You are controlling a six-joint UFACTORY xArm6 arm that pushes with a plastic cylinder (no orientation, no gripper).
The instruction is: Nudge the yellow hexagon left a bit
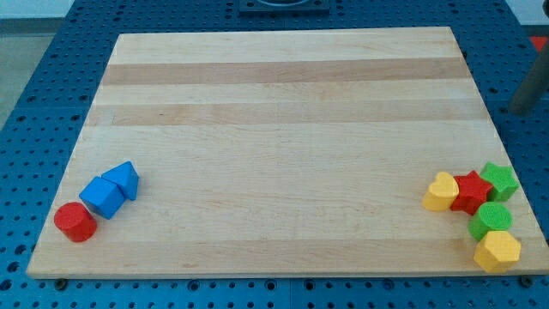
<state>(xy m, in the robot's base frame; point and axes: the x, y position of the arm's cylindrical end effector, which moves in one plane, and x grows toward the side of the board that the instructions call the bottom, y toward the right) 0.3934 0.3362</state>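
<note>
The yellow hexagon (497, 251) lies at the board's bottom right corner, close to the right and bottom edges. A green cylinder (491, 220) touches it just above. Further up are a red star (471, 192), a yellow heart (442, 192) on the star's left, and a green block (499, 181) on its right. A blurred grey rod comes in at the view's right edge. My tip (516, 109) is beside the board's right edge, far above the yellow hexagon and touching no block.
The wooden board (283, 103) rests on a blue perforated table. At the bottom left are a blue triangular block (123, 179), a blue cube (104, 197) touching it, and a red cylinder (75, 222) near the left edge.
</note>
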